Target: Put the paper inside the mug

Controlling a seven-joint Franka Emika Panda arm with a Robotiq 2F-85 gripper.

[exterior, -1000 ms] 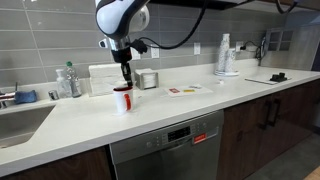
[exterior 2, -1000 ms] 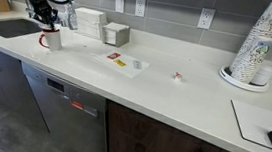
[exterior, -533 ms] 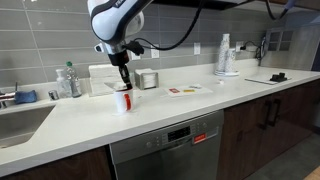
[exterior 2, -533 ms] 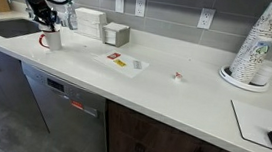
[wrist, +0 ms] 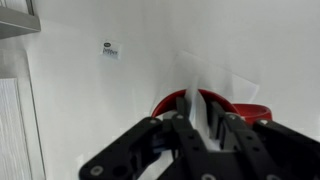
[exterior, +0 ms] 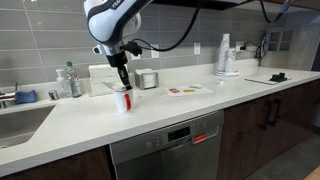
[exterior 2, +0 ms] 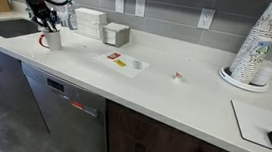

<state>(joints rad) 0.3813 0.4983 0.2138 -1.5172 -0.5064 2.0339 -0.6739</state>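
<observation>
The small white mug [exterior: 122, 101] with a red handle and inside rim stands on the white counter, near the sink; it also shows in the other exterior view [exterior 2: 51, 40]. My gripper [exterior: 124, 84] [exterior 2: 47, 23] hangs at a slight tilt just above the mug's mouth. In the wrist view the gripper [wrist: 197, 112] is opening over the white paper [wrist: 196, 82]. The paper sticks out between the fingers, over the mug's red rim [wrist: 256, 110].
A square silver napkin holder stands behind the mug. Red-and-white card pieces [exterior: 183, 90] [exterior 2: 125, 62] lie mid-counter. Stacked white cups [exterior: 224, 55] [exterior 2: 257, 42] stand at the far end. Bottles [exterior: 68, 80] and a sink [exterior: 20, 120] are beside the mug.
The arm's upper part has shifted a little sideways. The gripper stays over the mug with the paper in it.
</observation>
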